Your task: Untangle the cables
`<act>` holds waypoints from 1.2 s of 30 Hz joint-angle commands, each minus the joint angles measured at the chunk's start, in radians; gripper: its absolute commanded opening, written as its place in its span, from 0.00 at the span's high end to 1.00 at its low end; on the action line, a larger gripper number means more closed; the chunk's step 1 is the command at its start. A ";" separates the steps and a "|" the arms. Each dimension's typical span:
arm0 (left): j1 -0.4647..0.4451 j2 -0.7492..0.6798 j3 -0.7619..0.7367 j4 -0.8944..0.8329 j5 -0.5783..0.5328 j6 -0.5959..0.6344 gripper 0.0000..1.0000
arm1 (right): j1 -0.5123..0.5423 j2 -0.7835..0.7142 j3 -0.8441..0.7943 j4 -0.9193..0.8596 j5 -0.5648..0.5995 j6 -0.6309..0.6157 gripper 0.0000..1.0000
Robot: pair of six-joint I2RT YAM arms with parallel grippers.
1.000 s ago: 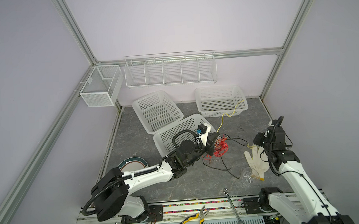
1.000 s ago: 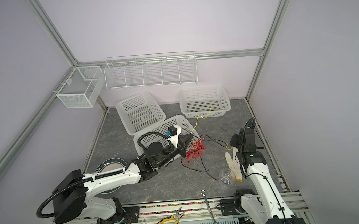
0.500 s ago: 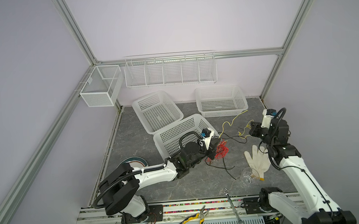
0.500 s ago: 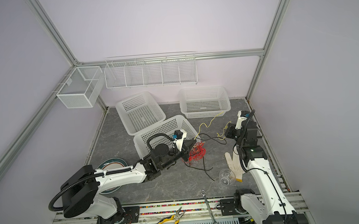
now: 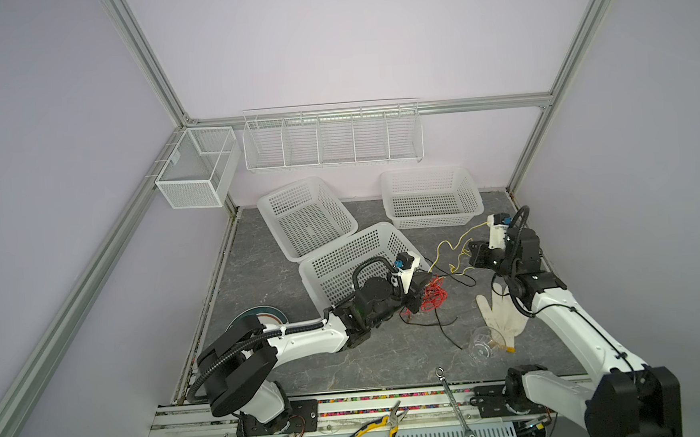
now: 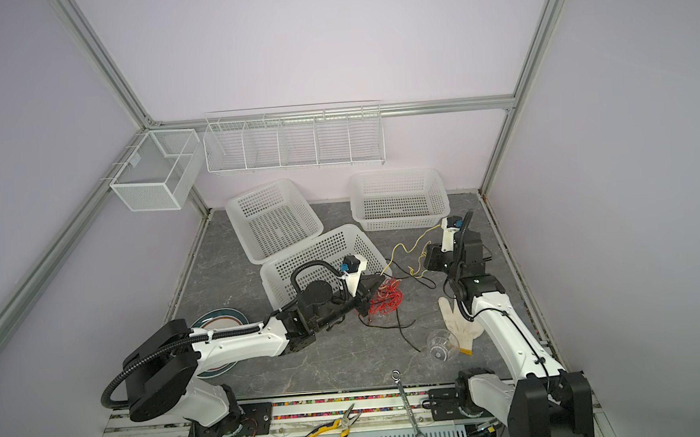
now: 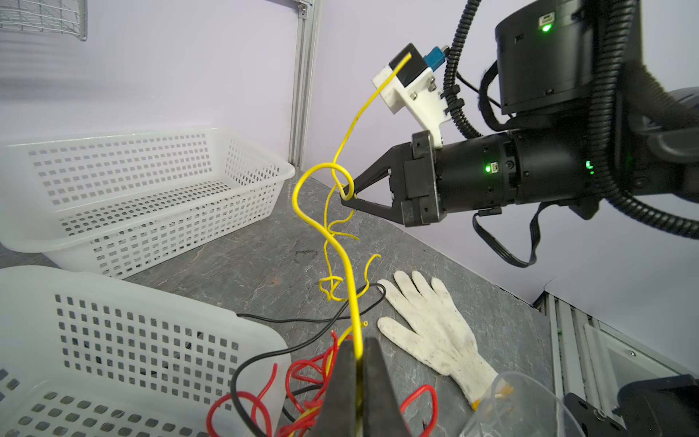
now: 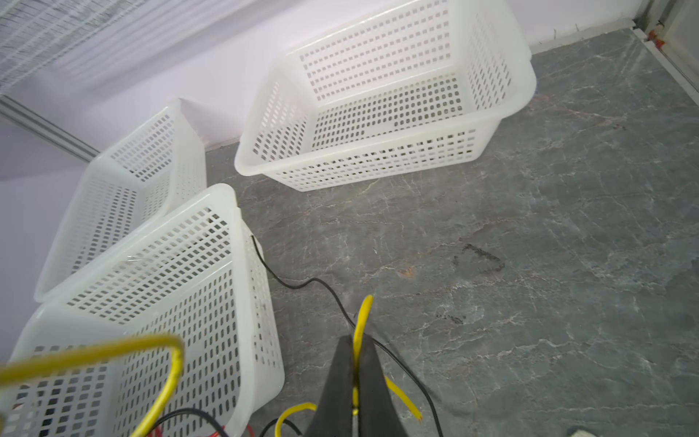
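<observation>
In both top views, stretches the left gripper (image 5: 426, 281) past the right end of the front white basket (image 5: 342, 257) and points the right gripper (image 5: 471, 258) back toward it from near the right wall. Strings the yellow cable (image 5: 452, 244) in kinks between the two grippers. Leaves the red cable (image 5: 435, 297) bunched on the grey table (image 5: 260, 283) right at the left gripper, and the black cable (image 5: 447, 332) trailing from that bunch toward a clear cup (image 5: 483, 342). Shows a white glove (image 5: 498, 314) flat beneath the right arm, just beside the cup.

In the left wrist view, pinches the yellow cable (image 7: 353, 306) in the left gripper (image 7: 359, 346), jaws pressed together on it. Shows the right gripper (image 7: 347, 193) up off the table, jaws closed on a loop of that cable. Has the red cable (image 7: 306, 372) and black cable (image 7: 287, 319) coiled by the left fingers, next to the glove (image 7: 435, 336).

In the right wrist view, squeezes the yellow cable (image 8: 362, 314) in the right gripper (image 8: 355, 340), jaws drawn together on it, above the table, with the black cable (image 8: 299, 284) running below from the front white basket (image 8: 170, 283).
</observation>
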 commanded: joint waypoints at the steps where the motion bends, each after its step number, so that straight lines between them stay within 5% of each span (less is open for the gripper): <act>1: 0.002 -0.020 0.024 0.027 0.014 -0.011 1.00 | 0.005 0.030 -0.011 0.042 0.077 0.085 0.94; 6: 0.002 -0.007 0.027 0.048 0.016 -0.022 1.00 | 0.042 0.094 0.014 0.092 0.038 0.138 0.94; 18: 0.002 0.005 0.037 0.062 0.024 -0.026 1.00 | 0.171 0.114 -0.014 0.091 0.193 0.178 0.94; 26: 0.002 0.008 0.035 0.060 0.016 -0.026 1.00 | 0.278 -0.016 -0.042 -0.015 0.438 0.249 0.94; 36: 0.003 -0.017 0.027 0.047 0.010 -0.015 1.00 | 0.287 -0.240 -0.117 -0.152 0.626 0.224 0.94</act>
